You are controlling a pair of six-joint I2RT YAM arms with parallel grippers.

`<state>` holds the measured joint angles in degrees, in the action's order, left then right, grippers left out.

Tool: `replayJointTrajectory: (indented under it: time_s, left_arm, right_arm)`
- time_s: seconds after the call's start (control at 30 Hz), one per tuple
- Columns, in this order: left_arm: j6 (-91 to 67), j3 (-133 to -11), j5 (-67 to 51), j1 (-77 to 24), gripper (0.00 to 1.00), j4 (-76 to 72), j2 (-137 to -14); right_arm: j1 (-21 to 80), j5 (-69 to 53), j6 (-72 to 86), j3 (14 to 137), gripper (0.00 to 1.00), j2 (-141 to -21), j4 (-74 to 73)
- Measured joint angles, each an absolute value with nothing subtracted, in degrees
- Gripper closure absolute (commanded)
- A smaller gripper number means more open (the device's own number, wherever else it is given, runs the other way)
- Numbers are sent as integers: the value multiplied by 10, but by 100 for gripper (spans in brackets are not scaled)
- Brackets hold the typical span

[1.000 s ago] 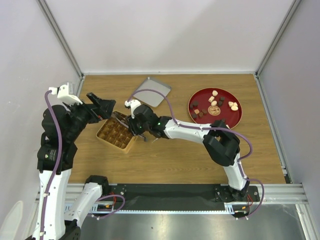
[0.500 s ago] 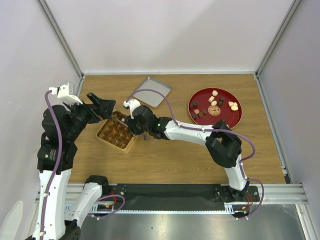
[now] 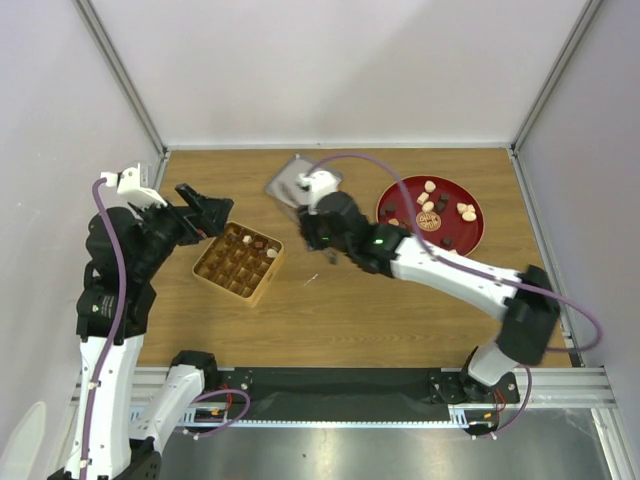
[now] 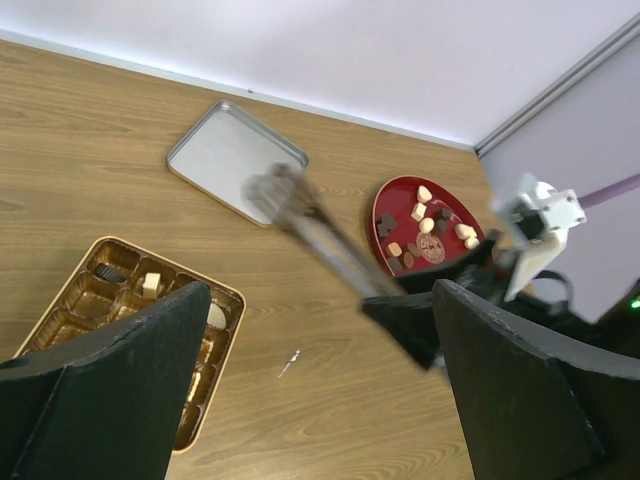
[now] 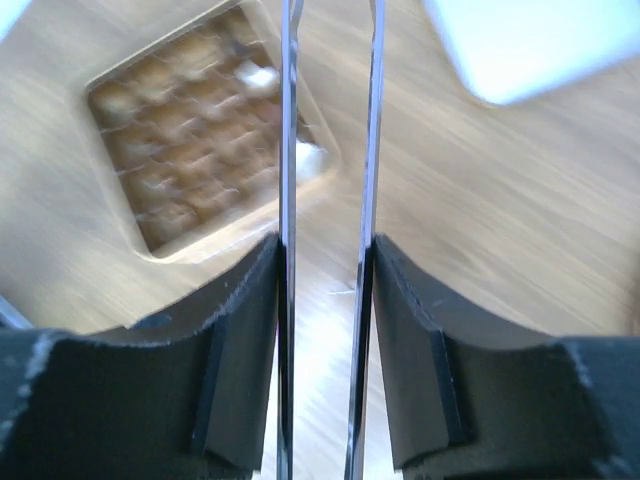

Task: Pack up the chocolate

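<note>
The chocolate [image 3: 432, 205] lies as several brown, tan and cream pieces on a red plate [image 3: 470, 238] at the back right. It also shows in the left wrist view [image 4: 428, 222]. A few pieces [image 3: 270, 252] sit in the tan grid box [image 3: 238, 264], also seen in the left wrist view [image 4: 151, 284]. My right gripper [image 3: 322, 218] is shut on the metal tongs [image 5: 290, 150], between box and plate. The tongs' tips [image 3: 287, 190] reach over a grey tray, and I cannot tell if they hold anything. My left gripper [image 3: 207, 214] is open and empty at the box's back left corner.
A grey metal tray [image 3: 310, 172] lies at the back centre, also in the left wrist view [image 4: 225, 160]. A small white scrap [image 3: 312, 279] lies on the wood right of the box. Grey walls close in the table on three sides.
My right gripper has pulled the tongs away from the box, to the right and back, so the whole box now shows. The left arm has not moved.
</note>
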<state>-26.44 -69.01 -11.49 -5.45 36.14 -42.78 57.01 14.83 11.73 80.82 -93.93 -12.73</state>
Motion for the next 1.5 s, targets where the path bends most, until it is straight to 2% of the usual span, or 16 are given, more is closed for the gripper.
replayJointTrajectory:
  time_s: [0.33,0.6,1.07,1.5]
  left_arm:
    - [-270,-661,-142,-55,0,338,-431]
    - [-281,-644,-156,-55,0,321,-434]
    - [-284,-630,-163,-55,0,310,-440]
    - [-284,-630,-163,-55,0,310,-441]
  right_arm:
    - [355,182,154,609,56,-711,-289]
    - [218,152,145,585,56,-675,-334]
    - [212,112,178,531,56,-703,-363]
    - [212,104,175,514,55,-715,-325]
